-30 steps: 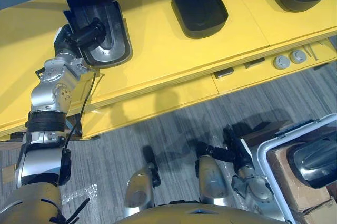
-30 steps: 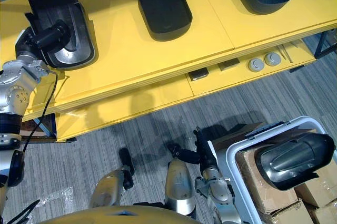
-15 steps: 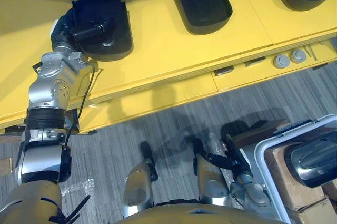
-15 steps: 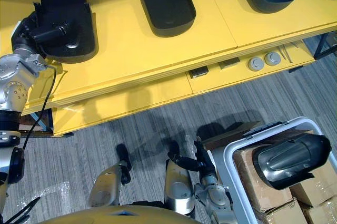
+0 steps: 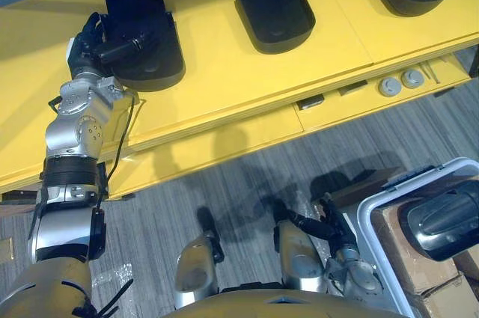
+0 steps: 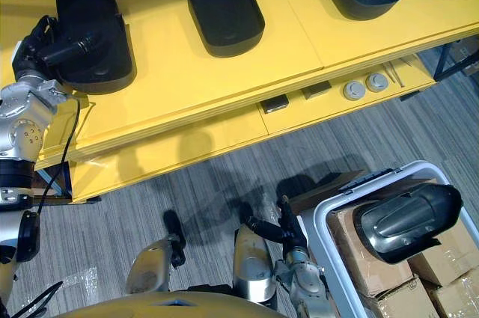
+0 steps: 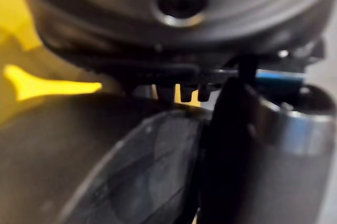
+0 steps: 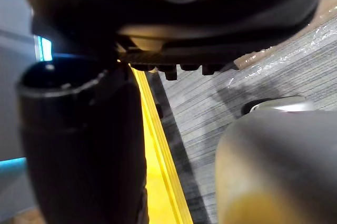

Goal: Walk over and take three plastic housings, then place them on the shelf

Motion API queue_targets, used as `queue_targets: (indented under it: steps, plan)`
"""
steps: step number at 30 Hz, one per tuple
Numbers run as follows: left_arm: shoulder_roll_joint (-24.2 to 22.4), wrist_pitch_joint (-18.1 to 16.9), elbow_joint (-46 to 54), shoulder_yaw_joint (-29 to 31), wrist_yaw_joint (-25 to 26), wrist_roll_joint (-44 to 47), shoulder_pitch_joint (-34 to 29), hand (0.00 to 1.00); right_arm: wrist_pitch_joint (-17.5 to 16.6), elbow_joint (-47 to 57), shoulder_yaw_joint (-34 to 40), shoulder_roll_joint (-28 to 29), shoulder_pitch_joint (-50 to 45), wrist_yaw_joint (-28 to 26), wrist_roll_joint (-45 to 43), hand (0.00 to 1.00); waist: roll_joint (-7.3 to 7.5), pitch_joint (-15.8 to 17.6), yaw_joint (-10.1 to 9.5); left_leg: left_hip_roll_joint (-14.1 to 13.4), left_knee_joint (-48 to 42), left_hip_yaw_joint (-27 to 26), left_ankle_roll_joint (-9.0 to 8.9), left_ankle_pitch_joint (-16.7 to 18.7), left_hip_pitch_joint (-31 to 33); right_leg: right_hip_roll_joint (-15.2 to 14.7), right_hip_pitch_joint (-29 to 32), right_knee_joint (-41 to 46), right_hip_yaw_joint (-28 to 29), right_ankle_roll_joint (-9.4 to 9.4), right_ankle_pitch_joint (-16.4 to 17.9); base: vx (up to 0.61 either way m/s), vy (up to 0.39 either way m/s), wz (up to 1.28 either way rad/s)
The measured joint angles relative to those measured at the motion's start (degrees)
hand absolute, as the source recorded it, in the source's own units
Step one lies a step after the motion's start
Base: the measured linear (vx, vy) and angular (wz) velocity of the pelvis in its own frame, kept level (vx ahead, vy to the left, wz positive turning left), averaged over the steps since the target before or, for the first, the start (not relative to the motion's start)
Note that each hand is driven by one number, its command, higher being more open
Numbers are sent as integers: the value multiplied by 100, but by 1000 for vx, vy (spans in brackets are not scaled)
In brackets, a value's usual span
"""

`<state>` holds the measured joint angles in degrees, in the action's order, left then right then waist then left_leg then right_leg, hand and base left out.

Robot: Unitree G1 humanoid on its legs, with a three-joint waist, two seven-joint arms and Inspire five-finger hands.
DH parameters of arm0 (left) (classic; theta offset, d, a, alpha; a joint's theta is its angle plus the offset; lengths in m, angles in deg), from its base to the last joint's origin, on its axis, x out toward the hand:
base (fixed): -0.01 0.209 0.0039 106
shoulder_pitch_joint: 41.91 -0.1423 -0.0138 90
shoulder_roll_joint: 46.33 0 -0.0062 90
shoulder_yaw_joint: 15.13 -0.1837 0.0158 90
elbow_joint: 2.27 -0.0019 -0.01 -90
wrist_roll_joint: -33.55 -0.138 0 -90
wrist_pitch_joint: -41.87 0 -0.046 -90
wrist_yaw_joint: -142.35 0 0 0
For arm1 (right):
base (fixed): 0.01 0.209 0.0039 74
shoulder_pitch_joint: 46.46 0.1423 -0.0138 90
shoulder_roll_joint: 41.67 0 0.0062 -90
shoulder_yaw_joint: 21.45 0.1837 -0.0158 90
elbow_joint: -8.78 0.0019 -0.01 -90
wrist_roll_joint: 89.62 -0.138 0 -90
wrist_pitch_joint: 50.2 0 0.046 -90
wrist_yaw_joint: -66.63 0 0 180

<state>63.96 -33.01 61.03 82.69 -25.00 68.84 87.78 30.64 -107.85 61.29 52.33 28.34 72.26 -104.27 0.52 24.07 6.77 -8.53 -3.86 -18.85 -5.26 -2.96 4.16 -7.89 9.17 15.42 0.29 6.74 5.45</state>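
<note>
Four housings (image 6: 221, 4) on shelf (image 6: 187, 82), leftmost housing (image 5: 142, 30) released by left hand (image 5: 90, 40) fingers; right hand (image 6: 290, 236) slack, empty; only withdrawal seems left.

The left arm stretches up and forward, its elbow slightly bent. The left hand (image 5: 97, 40) rests open at the near end of a plastic housing (image 5: 138, 5), thumb across the rim. The right arm hangs low, and the right hand (image 5: 333, 236) is empty, its fingers loosely straight.
</note>
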Motion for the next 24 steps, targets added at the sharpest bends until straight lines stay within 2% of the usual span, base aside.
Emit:
queue_targets:
  steps: [4,8,9,11,16,21,24]
  plan:
    - [-7,136,-256,32,-1,-22,-5,100,-27,-36,47,16,-80,14,24,100,-91,-94,64,19,272,-62,-62,-107,-256,14,-160,-93,-17,2,-5,56,-4,-3]
    - [-5,309,-698,141,-50,-500,-137,100,-101,-361,125,117,-89,9,75,100,-150,-425,207,26,430,-130,-40,-142,-530,40,-421,-268,-13,-16,-42,96,10,-7]
    - [23,463,-916,231,-109,-772,-140,100,-177,-559,214,196,-93,4,75,100,-170,-562,285,38,441,-127,-45,-135,-622,49,-566,-365,-36,-16,-68,124,18,-2]
    - [105,642,-1130,264,-239,-1033,-138,100,-197,-728,345,267,-114,5,73,100,-213,-695,305,50,526,-127,-53,-130,-747,95,-705,-495,-41,-12,-82,93,11,-3]
    - [449,1014,-1521,265,-519,-1550,-146,100,-238,-1085,528,295,-138,7,73,100,-333,-921,308,47,528,-30,-83,-106,-784,96,-890,-685,-161,-17,-116,55,-1,10]
    - [874,1095,-1761,259,-847,-1601,-152,100,-265,-1589,720,300,-131,-28,-63,100,-421,-1009,258,48,527,148,-84,-107,-875,92,-1172,-879,-335,-50,-183,0,-4,15]
    - [1221,1045,-1753,259,-951,-1658,-149,100,-270,-1892,925,316,-140,-128,-264,100,-534,-1089,166,58,527,182,-76,-113,-873,85,-1229,-962,-369,-46,-234,-30,-1,5]
